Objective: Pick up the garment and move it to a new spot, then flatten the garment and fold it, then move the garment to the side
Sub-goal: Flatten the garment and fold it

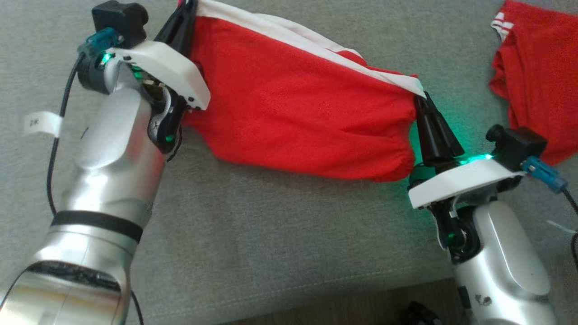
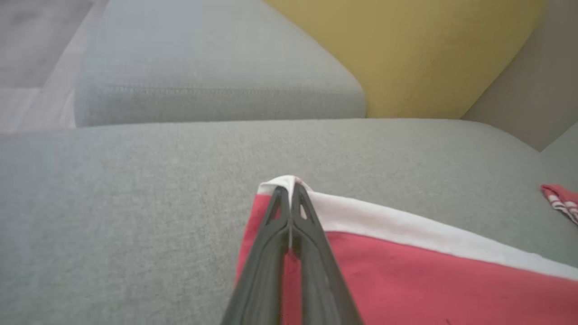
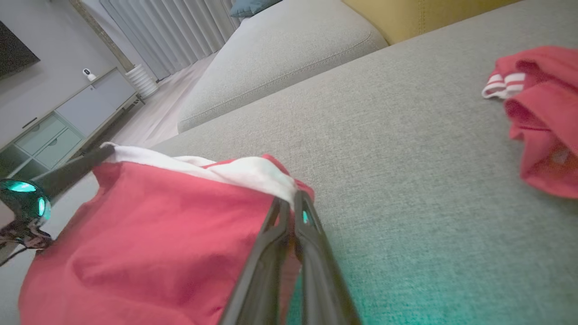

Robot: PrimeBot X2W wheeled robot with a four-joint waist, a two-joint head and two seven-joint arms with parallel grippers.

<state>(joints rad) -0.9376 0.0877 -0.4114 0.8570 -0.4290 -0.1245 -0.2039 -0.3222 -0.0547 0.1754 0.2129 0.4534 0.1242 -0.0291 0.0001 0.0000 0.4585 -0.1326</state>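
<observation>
The garment (image 1: pixel 293 113) is red with a white band along its top edge, and it hangs stretched between my two grippers above the grey sofa cushion (image 1: pixel 271 234). My left gripper (image 1: pixel 187 9) is shut on its upper left corner, where the white band (image 2: pixel 384 221) meets the closed fingers (image 2: pixel 311 234). At the right end my right gripper (image 1: pixel 422 101) is shut on the other white corner (image 3: pixel 253 174). The cloth (image 3: pixel 149 234) sags in folds between the two corners, and its lower edge rests on the cushion.
A second red garment with white stripes (image 1: pixel 537 76) lies crumpled at the right of the cushion (image 3: pixel 546 117). A yellow back cushion (image 2: pixel 406 49) stands behind. The sofa's front edge (image 1: pixel 316 293) runs along the bottom, with floor beyond.
</observation>
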